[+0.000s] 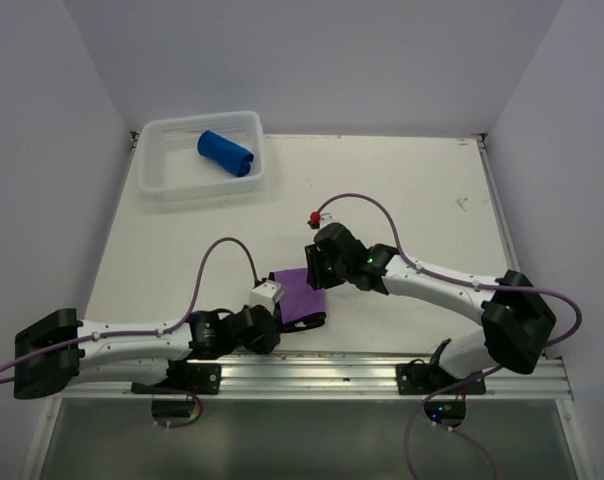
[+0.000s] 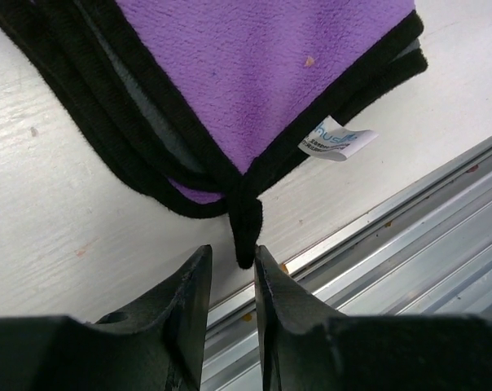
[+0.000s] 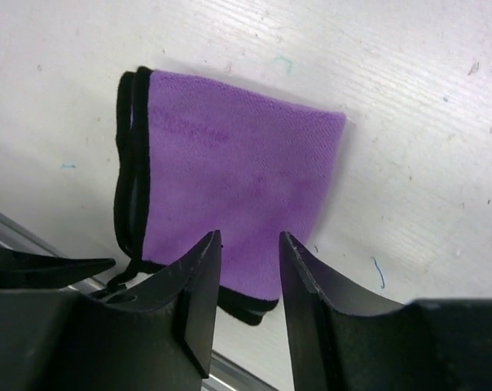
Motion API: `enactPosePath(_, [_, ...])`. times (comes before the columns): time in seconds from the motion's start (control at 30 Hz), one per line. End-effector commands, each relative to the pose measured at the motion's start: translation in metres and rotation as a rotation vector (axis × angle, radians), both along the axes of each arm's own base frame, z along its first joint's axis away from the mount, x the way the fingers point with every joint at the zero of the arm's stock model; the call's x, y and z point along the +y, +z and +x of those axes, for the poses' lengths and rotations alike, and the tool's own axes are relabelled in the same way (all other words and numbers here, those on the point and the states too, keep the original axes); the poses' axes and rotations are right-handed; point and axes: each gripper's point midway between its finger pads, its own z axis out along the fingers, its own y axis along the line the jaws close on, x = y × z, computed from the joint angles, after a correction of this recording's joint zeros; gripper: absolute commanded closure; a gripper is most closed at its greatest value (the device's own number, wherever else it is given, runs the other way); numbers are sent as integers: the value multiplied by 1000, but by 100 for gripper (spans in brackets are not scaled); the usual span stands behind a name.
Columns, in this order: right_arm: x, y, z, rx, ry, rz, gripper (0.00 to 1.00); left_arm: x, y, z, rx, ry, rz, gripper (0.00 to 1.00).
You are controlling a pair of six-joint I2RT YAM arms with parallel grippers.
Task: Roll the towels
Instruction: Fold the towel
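The light purple towel (image 1: 300, 293) lies folded flat in several layers near the table's front edge, its dark edge showing (image 2: 254, 73) (image 3: 230, 179). My left gripper (image 2: 232, 254) is at the towel's near corner, jaws slightly apart, so it is open. The black corner tip (image 2: 244, 236) pokes between the fingertips and brushes the right one. My right gripper (image 3: 250, 238) hovers open over the towel's other near edge with nothing between its fingers. In the top view the two grippers (image 1: 278, 318) (image 1: 314, 278) flank the towel. The blue towel (image 1: 225, 153) lies rolled in the basket.
A white mesh basket (image 1: 172, 185) stands at the back left. A small red part is fixed on the right gripper. An aluminium rail (image 2: 409, 244) runs along the table's front edge, just in front of the towel. White walls close in three sides.
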Motion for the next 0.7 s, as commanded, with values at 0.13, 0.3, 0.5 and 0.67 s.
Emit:
enactPosePath(0.13, [-13, -20, -34, 115, -27, 73, 80, -9, 54, 17, -69, 96, -91, 70])
enactPosePath(0.3, [-3, -20, -48, 138, -16, 154, 84, -9, 98, 31, -141, 143, -137, 69])
enactPosePath(0.5, [-8, -49, -56, 174, -23, 129, 84, -12, 113, 42, -196, 157, -112, 68])
enactPosePath(0.67, [-15, -61, -58, 182, -44, 88, 84, -28, 121, 52, -238, 149, -132, 65])
